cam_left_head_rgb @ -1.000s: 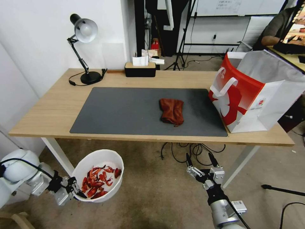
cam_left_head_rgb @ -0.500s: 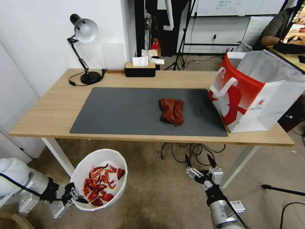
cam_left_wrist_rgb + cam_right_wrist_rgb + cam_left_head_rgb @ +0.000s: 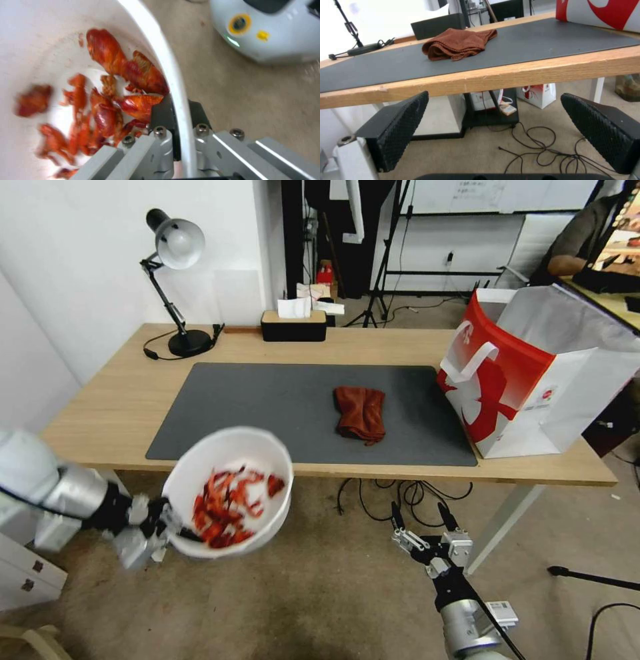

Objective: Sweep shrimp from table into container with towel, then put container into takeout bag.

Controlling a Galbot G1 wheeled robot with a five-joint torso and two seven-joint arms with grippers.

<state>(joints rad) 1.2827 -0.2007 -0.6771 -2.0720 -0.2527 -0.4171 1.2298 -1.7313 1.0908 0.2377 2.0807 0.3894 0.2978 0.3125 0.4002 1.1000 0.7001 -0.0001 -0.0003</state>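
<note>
- Low in the left of the head view, the left gripper (image 3: 160, 523) pinches the rim of the container (image 3: 230, 490); the left wrist view shows one black finger (image 3: 161, 113) inside the wall and the other outside, with the white rim between them.
- Inside the container lies the shrimp (image 3: 230, 507), a loose red-orange heap, some pieces just beside the inner finger.
- That bowl hangs in the air off the near edge of the table (image 3: 100, 427), its far rim overlapping the table edge and the corner of the dark grey mat (image 3: 267, 410) in the picture.
- At the lower right of the head view, the right gripper (image 3: 427, 520) sits below the table edge with its fingers spread wide apart, holding nothing.
- On the mat, right of centre, lies the towel (image 3: 361, 413), crumpled and well apart from both grippers.
- At the right end of the table stands the takeout bag (image 3: 533, 380), upright, mouth open, one corner on the mat.
</note>
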